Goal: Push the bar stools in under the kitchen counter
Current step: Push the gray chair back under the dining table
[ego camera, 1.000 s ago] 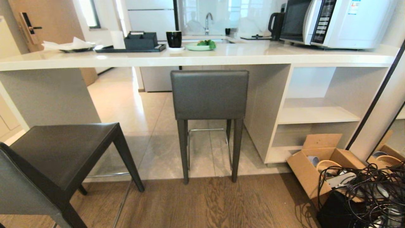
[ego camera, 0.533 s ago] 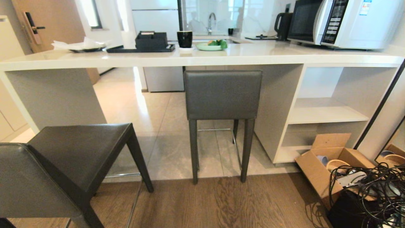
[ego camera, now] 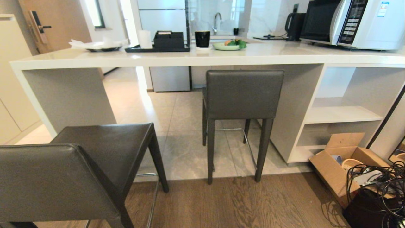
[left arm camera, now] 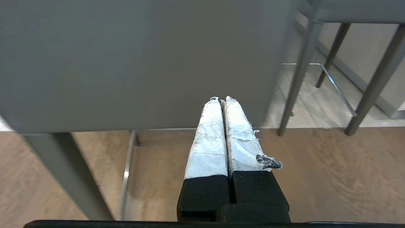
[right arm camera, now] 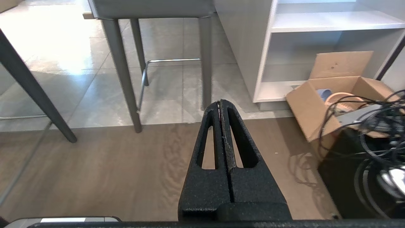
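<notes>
Two dark grey bar stools stand before the white kitchen counter (ego camera: 190, 58). The far stool (ego camera: 243, 93) has its seat tucked under the slab, backrest towards me. The near stool (ego camera: 104, 148) stands out on the floor at the lower left, clear of the counter. Neither gripper shows in the head view. In the left wrist view my left gripper (left arm camera: 222, 98) is shut and empty, its taped tips close behind the near stool's backrest (left arm camera: 142, 63). Over the wood floor, my right gripper (right arm camera: 220, 102) is shut and empty, short of the far stool's legs (right arm camera: 121, 72).
White shelves (ego camera: 341, 115) fill the counter's right end. An open cardboard box (ego camera: 341, 164) and a tangle of black cables (ego camera: 379, 190) lie on the floor at the right. A microwave (ego camera: 357, 22), a mug (ego camera: 202, 38) and a tray (ego camera: 158, 48) sit on the counter.
The whole head view has slid to the right, so the camera has swung left. The near stool's backrest now fills more of the lower left. Neither stool has moved on the floor.
</notes>
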Robot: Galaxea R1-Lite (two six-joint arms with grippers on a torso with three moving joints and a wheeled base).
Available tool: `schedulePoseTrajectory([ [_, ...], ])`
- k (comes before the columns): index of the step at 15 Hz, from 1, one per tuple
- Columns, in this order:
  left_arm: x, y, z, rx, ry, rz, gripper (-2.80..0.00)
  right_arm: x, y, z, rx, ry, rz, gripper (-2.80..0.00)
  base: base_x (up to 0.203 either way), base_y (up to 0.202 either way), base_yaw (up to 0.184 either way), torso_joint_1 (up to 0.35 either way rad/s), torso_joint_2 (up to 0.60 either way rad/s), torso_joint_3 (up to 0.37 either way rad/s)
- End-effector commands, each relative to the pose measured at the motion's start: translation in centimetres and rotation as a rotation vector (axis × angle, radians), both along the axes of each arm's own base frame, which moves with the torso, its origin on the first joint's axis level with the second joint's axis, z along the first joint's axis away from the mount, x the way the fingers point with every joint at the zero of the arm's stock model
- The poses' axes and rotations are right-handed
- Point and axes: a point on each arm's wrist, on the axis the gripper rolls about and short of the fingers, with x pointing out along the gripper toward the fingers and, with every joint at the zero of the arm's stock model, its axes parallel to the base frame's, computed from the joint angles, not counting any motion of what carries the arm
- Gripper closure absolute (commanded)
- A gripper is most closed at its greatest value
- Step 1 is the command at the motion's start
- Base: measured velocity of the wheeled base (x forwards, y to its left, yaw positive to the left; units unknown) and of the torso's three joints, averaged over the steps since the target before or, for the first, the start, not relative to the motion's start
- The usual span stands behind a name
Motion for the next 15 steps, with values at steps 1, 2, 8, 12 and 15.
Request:
schedulePoseTrajectory([
  [1,0.01,0.0,0.0,0.001,0.001,0.0,0.0,0.01,0.0,0.0,-0.001,0.001,0.001,0.0,0.0,0.201,0.002,0.001,0.0,0.0],
  [2,0.01,0.0,0.0,0.0,0.001,0.0,0.0,0.01,0.0,0.0,-0.001,0.001,0.001,0.0,0.0,0.2,0.0,0.007,0.0,0.002],
  [8,0.0,0.0,0.03,0.001,0.0,0.0,0.0,0.01,0.0,0.0,-0.001,0.001,0.001,0.0,0.0,0.092,-0.002,0.001,0.0,0.002],
  [12,0.01,0.0,0.0,0.0,0.001,0.0,0.0,0.01,0.0,0.0,0.001,0.001,0.001,0.0,-0.079,0.002,-0.001,0.005,0.0,0.002],
  [15,0.01,0.0,0.0,0.0,0.001,0.0,0.0,0.01,0.0,0.0,0.001,0.001,0.001,0.0,-0.2,0.0,0.0,0.0,0.0,0.002],
])
